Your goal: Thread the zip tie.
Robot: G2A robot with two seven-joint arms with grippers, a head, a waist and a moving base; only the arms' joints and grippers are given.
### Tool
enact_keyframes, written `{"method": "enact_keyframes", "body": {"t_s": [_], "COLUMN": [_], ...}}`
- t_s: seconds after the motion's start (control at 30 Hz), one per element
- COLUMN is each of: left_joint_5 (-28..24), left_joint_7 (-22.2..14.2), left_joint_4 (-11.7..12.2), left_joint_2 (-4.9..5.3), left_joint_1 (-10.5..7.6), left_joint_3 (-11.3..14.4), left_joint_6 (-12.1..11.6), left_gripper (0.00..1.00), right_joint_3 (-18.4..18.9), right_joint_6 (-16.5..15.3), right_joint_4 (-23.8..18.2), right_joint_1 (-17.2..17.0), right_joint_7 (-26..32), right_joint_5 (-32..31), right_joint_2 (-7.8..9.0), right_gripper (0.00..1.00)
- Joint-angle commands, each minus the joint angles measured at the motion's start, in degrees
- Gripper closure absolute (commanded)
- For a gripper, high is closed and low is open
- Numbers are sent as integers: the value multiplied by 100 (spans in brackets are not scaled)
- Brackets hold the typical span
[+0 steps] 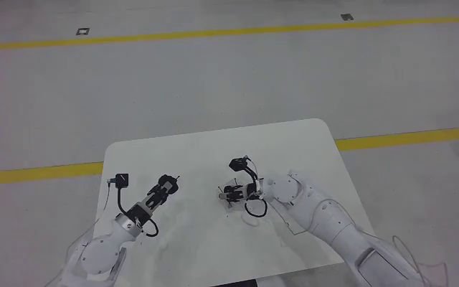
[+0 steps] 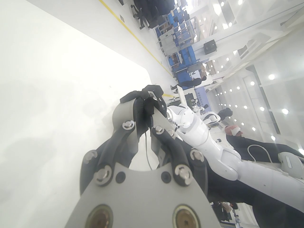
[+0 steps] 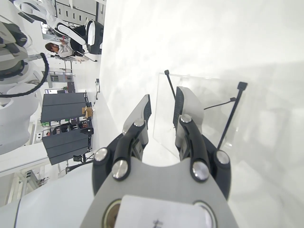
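My right tool (image 3: 163, 93) half open and empty over a clear sheet (image 3: 213, 124), black zip tie (image 3: 231, 117) flat beside it, head pointing away from my wrist, left tool (image 2: 142, 103) closed

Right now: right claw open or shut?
Open. The right claw has its fingers standing apart, with the clear plate showing through the gap; nothing is gripped.

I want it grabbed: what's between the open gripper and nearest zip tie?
Nothing: right wrist view shows the zip tie passing behind the right gripper's finger.
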Motion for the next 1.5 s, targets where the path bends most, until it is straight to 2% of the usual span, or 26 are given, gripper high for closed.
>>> {"method": "enact_keyframes", "body": {"t_s": [0.0, 0.37, 0.6, 0.83, 1.03, 1.47], "left_joint_5": [0, 0, 0, 0, 0, 0], "left_joint_7": [0, 0, 0, 0, 0, 0], "left_joint_4": [0, 0, 0, 0, 0, 0], "left_joint_2": [0, 0, 0, 0, 0, 0], "left_joint_1": [0, 0, 0, 0, 0, 0], "left_joint_3": [0, 0, 0, 0, 0, 0], "left_joint_6": [0, 0, 0, 0, 0, 0], "left_gripper": [100, 100, 100, 100, 100, 100], "right_joint_3": [-46, -88, 48, 169, 128, -62], "right_joint_6": [0, 0, 0, 47, 239, 455], "right_joint_4": [34, 30, -361, -756, -872, -665], "right_joint_1": [30, 127, 105, 83, 96, 212], "right_joint_7": [-33, -142, -23, 358, 548, 514], "right_joint_5": [-12, -49, -346, -709, -862, -1144], "right_joint_2": [-9, 31, 162, 267, 260, 160], "right_gripper": [78, 77, 76, 77, 80, 79]}}
